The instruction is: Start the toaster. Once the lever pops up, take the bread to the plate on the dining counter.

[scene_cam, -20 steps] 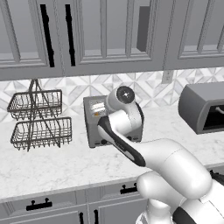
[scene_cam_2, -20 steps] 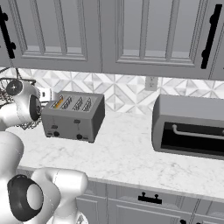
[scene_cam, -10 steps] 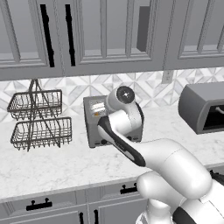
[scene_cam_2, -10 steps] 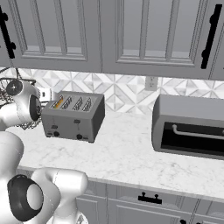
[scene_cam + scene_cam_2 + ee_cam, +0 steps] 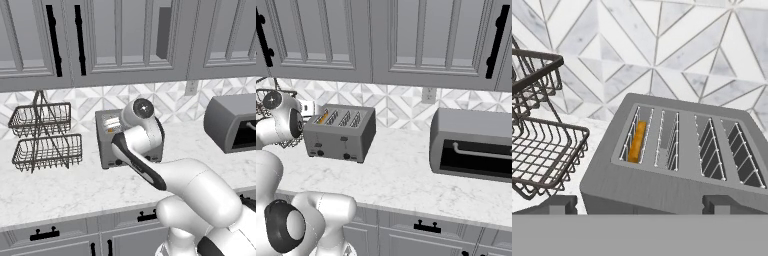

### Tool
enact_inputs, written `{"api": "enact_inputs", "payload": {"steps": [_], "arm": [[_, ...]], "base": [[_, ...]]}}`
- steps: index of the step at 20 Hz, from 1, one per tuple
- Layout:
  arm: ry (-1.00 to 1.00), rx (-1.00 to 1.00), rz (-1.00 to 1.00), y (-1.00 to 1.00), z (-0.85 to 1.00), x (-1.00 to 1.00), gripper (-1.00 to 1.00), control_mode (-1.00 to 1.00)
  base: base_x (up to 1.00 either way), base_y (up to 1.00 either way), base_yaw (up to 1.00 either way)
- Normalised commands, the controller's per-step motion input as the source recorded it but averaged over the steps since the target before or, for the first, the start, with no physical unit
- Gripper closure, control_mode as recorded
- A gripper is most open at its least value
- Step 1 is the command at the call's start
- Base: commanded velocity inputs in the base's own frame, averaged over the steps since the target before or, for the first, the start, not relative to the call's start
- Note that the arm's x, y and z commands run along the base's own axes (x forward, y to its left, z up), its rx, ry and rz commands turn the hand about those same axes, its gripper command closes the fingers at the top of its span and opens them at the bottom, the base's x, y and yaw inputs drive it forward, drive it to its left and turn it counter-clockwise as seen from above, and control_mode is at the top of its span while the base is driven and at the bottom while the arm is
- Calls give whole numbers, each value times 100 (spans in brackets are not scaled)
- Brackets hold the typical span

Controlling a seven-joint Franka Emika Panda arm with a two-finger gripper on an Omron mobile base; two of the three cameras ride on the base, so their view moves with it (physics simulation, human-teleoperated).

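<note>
A two-tier wire basket (image 5: 542, 145) is noted at far left on the tabletop (image 5: 401, 175), just beside the toaster (image 5: 677, 160), in whose leftmost slot the bread (image 5: 637, 141) is seen edge-on, seated low. The claw (image 5: 639, 206) is held above the toaster's front, spread wide with nothing gripped. The lever, hidden below the front edge, could be missed or clipped by a fingertip on descent, and the basket could be snagged if the arm drifts left.

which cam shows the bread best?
Hand view: the bread sits edge-on in the toaster's leftmost slot, seen from above. Right base view shows an orange sliver. In the left base view the arm blocks only the right-hand slots.
</note>
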Motion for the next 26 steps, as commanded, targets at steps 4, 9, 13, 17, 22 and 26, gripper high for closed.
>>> {"api": "enact_inputs", "payload": {"steps": [4, 9, 13, 17, 22, 26], "arm": [[0, 0, 0, 0, 0, 0, -100, -100], [0, 0, 0, 0, 0, 0, -100, -100], [0, 0, 0, 0, 0, -7, -100, -100], [0, 0, 0, 0, 0, 0, -100, -100], [0, 0, 0, 0, 0, -6, -100, -100], [0, 0, 0, 0, 0, 0, -100, -100]], "base": [[0, 0, 0], [0, 0, 0], [0, 0, 0], [0, 0, 0], [0, 0, 0], [0, 0, 0]]}}
